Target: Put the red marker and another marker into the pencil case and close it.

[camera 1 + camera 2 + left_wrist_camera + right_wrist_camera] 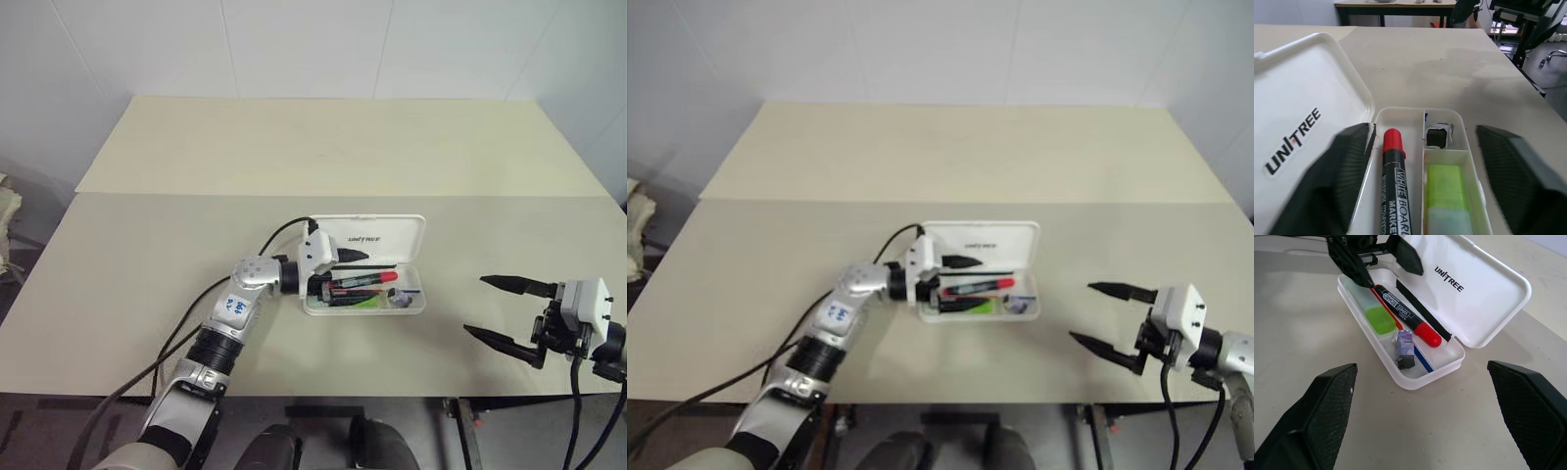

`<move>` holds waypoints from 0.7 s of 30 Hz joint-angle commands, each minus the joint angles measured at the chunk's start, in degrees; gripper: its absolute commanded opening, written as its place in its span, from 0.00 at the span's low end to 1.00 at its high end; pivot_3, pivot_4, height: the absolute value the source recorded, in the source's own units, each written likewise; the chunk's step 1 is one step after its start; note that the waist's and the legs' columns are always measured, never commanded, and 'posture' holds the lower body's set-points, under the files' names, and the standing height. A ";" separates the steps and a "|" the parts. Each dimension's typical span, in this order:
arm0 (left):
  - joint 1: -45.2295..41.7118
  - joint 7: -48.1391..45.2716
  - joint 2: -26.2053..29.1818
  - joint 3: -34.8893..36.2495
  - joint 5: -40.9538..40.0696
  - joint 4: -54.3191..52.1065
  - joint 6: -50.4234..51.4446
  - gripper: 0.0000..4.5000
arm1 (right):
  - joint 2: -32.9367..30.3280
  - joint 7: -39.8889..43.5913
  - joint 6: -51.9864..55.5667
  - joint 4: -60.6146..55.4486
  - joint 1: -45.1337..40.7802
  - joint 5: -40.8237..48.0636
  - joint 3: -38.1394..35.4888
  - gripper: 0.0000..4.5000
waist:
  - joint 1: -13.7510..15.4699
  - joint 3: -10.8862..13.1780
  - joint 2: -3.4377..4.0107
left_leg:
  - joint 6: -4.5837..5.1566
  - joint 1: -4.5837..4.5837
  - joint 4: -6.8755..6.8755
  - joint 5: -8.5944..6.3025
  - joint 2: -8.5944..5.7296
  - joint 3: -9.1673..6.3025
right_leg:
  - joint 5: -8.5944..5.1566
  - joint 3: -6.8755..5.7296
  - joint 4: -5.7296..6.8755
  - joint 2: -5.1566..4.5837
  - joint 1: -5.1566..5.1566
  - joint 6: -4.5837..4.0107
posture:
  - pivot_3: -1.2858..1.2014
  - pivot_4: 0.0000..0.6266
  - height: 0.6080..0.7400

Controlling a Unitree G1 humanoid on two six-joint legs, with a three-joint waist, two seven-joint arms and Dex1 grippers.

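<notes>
The white pencil case (394, 238) lies open mid-table, its lid standing up at the back. The red marker (367, 281) lies lengthwise in the tray, red cap toward the right. In the front compartment beside it lies the light-green block (361, 304). My left gripper (345, 274) is open at the case's left end, one finger (1337, 171) by the lid and the other (1518, 176) past the front wall, gripping nothing. My right gripper (474, 305) hovers open and empty to the right of the case, pointing at it.
A small dark block in purple wrap (1404, 348) sits in the tray's right-end compartment. The cream table (294, 157) stretches bare behind and to the left of the case. Its front edge runs just below my right gripper.
</notes>
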 commanded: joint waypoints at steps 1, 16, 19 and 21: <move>-0.79 -0.50 -0.59 -0.72 -0.18 -1.26 -1.50 0.54 | -0.32 0.09 -0.36 -1.20 -0.76 0.28 -0.20 1.00 | -0.11 0.00 0.00 | 0.00 0.00 0.00 0.00 0.00 0.00 | 0.00 0.00 0.00 0.00 0.00 0.00 | 0.52 0.24 1.00; -5.74 0.38 -3.51 -5.86 6.12 6.94 -2.96 0.01 | -0.26 2.22 -2.97 3.43 -1.18 -0.14 -1.56 1.00 | -0.11 0.00 0.00 | 0.00 0.01 0.04 0.00 0.01 0.00 | 0.01 -0.02 0.01 0.02 0.02 0.01 | 0.52 0.24 1.00; -5.51 0.79 -3.82 -6.26 6.54 7.03 -2.62 0.01 | -0.07 2.45 -3.86 3.96 -0.77 -0.10 -1.58 1.00 | -0.19 0.00 0.00 | 0.00 0.01 0.04 0.00 0.01 0.02 | 0.01 0.00 0.00 0.01 0.02 0.01 | 0.52 0.24 1.00; -5.49 0.98 -4.12 -6.49 6.90 7.29 -2.51 0.01 | 0.06 2.43 -4.23 4.01 -0.54 -0.09 -1.53 1.00 | -0.17 0.00 0.00 | 0.00 0.01 0.03 0.00 0.02 0.01 | 0.01 -0.01 0.00 0.02 0.02 0.01 | 0.52 0.24 1.00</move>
